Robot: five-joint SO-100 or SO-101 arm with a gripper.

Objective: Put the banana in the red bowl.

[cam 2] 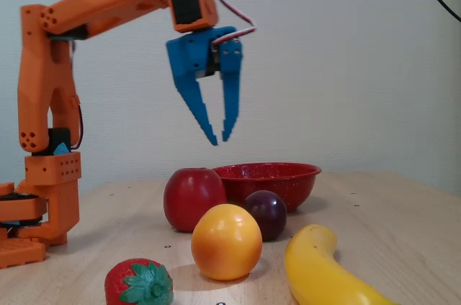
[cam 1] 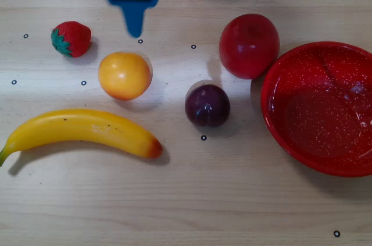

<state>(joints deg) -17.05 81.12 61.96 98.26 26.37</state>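
Observation:
The banana lies flat at the front left of the table in the overhead view, green stem at the left, orange-red tip at the right. It also shows at the bottom right of the fixed view. The red bowl stands empty at the right edge; in the fixed view it sits behind the fruit. My blue gripper hangs high above the table, pointing down, jaws a little apart and empty. In the overhead view the gripper is at the top left, above the yellow-orange fruit and well away from the banana.
A strawberry, a round yellow-orange fruit, a dark plum and a red apple lie on the table too. The orange arm base stands at the left of the fixed view.

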